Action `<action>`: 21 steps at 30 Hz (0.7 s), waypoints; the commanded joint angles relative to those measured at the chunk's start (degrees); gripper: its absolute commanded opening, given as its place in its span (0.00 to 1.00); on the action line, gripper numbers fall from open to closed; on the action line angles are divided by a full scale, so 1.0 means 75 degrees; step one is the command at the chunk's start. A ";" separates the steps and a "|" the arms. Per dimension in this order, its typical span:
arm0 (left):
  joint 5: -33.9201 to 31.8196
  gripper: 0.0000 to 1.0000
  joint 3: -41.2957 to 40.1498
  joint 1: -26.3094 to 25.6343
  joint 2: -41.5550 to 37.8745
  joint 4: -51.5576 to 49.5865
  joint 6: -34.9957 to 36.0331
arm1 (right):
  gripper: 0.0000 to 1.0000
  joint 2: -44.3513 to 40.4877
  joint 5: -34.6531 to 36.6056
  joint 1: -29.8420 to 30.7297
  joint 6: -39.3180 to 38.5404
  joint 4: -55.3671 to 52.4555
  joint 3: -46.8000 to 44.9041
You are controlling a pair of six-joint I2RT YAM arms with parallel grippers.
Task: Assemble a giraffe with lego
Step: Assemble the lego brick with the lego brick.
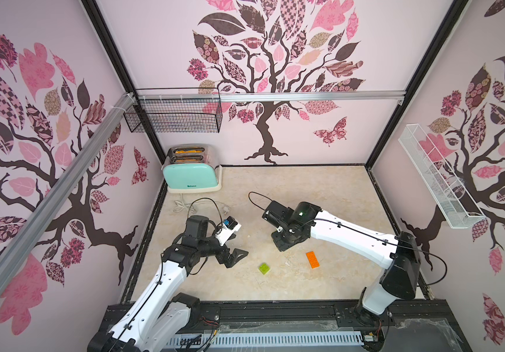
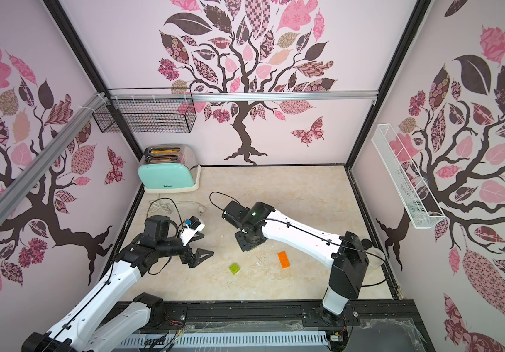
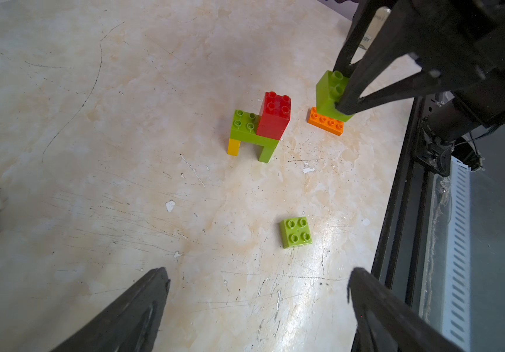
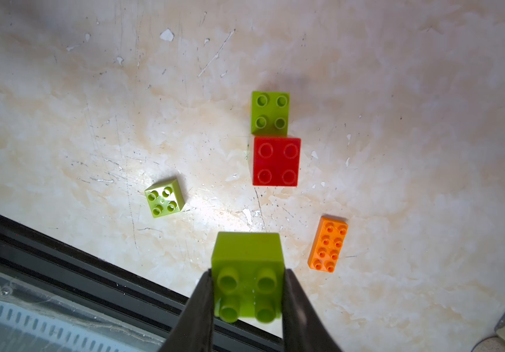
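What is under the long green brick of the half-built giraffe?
In the left wrist view, a yellow brick supports one end of the long green brick and a small green brick the other. From above, in the right wrist view, both are covered.

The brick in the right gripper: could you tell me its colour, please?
The brick is lime green; the right wrist view shows it best.

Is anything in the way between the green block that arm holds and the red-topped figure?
Nothing visible. Between the green block in the right fingers and the giraffe lies only bare table; the orange brick and loose green brick sit off to the sides.
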 commanded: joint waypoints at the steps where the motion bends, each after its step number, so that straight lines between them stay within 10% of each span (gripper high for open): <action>1: 0.0103 0.98 -0.0085 -0.0032 -0.0081 0.0098 0.0041 | 0.26 0.0393 0.0110 -0.0175 -0.0003 -0.0293 0.0473; 21: 0.0134 0.98 -0.0086 -0.0063 -0.0082 0.0074 0.0056 | 0.26 0.1579 -0.0566 -0.0858 -0.0441 -0.0118 0.1235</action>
